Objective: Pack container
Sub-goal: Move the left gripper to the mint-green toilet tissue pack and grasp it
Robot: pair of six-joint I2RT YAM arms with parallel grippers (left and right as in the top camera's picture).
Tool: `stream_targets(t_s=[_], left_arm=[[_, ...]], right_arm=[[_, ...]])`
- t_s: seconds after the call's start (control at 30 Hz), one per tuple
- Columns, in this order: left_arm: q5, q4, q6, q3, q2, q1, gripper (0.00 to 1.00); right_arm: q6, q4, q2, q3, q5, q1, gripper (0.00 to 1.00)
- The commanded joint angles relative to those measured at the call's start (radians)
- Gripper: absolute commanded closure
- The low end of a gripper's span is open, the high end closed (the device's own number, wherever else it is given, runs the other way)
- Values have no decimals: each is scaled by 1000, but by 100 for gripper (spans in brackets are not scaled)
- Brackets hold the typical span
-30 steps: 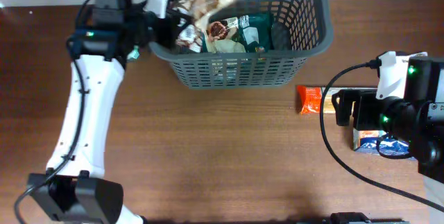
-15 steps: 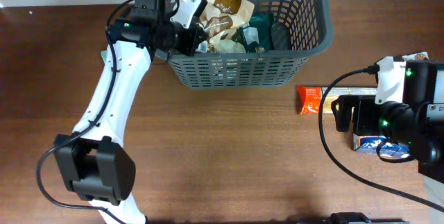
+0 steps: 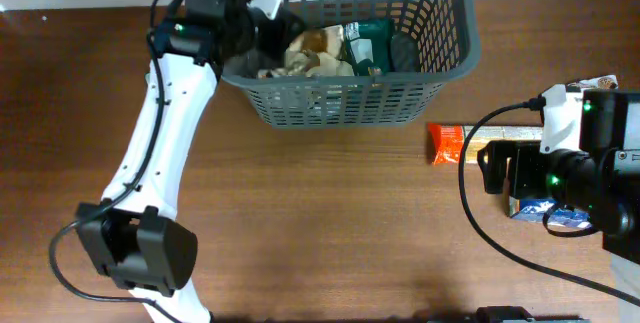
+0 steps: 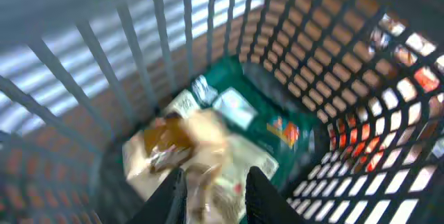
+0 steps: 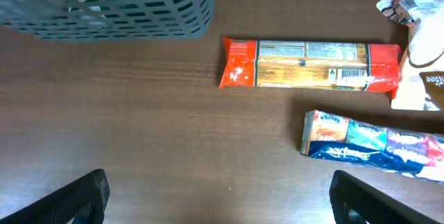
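Observation:
The dark grey basket (image 3: 340,103) stands at the table's far edge. It also shows in the left wrist view (image 4: 361,113) and the right wrist view (image 5: 104,9). A beige packet (image 3: 305,53) and a green packet (image 3: 370,43) lie inside it. My left gripper (image 3: 262,18) hangs over the basket's left side. In the left wrist view, its fingers (image 4: 216,196) are apart above the beige packet (image 4: 187,148), next to the green packet (image 4: 257,116). My right gripper (image 3: 490,168) is wide open and empty (image 5: 220,196) over the bare table.
An orange packet (image 3: 447,143) (image 5: 309,63) lies right of the basket. A blue packet (image 3: 545,208) (image 5: 374,144) lies just in front of it. A white and beige packet (image 5: 416,44) sits at the far right.
My left gripper carried the beige packet over the basket's left rim. The packet now lies inside, below the open fingers. The right arm has barely moved.

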Motion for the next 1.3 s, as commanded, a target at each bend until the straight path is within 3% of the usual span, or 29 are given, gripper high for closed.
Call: stream_targets(t_s=[0.0, 0.17, 0.33, 0.57, 0.67, 0.83, 1.0, 1.27], left_arm=[[-8, 5, -11, 54, -7, -2, 77], [-71, -78, -18, 132, -8, 2, 71], [-173, -240, -17, 292, -8, 44, 48], [-252, -516, -18, 490, -8, 162, 46], [-309, -570, -48, 493, -6, 233, 34], [-310, -596, -63, 438, 37, 351, 32], [-310, -590, -65, 394, 180, 416, 23], [-363, -586, 244, 394, 346, 433, 24]], right_arm=[[8, -7, -2, 13, 2, 5, 1], [8, -17, -2, 13, 2, 5, 1], [8, -11, -2, 13, 2, 5, 1], [8, -4, -2, 13, 2, 5, 1], [8, 4, -2, 13, 2, 5, 1], [8, 26, -2, 13, 2, 5, 1], [8, 27, -2, 13, 2, 5, 1], [8, 10, -2, 13, 1, 5, 1]])
